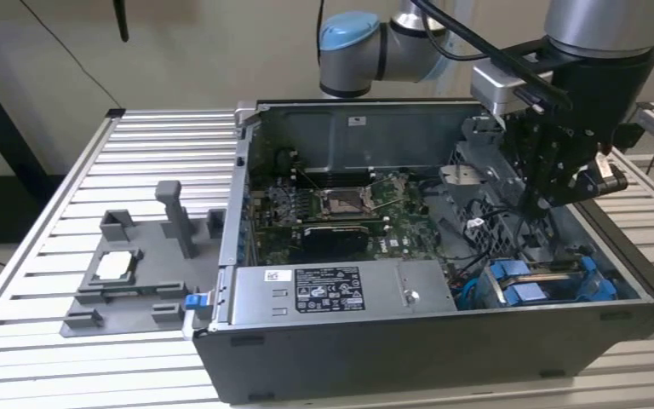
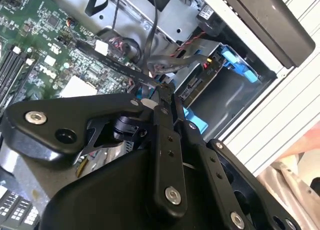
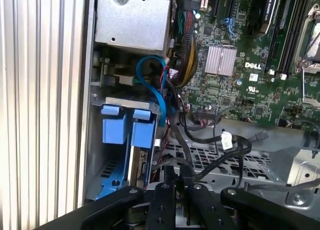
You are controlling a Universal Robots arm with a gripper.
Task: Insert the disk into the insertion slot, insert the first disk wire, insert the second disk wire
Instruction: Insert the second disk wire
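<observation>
My gripper [image 1: 562, 189] hung inside the open computer case [image 1: 441, 341], closed on a dark wire [image 2: 150, 77], I judged. The disk [image 1: 543, 285] sat in its bay with blue tabs [image 3: 125, 127] showing. The wire seemed soft; I would hold near its plug.

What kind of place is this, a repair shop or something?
More likely a robotics lab or test bench than a shop: a robot arm reaches into an open computer case that lies on a slatted aluminium table, beside a grey moulded parts holder.
</observation>
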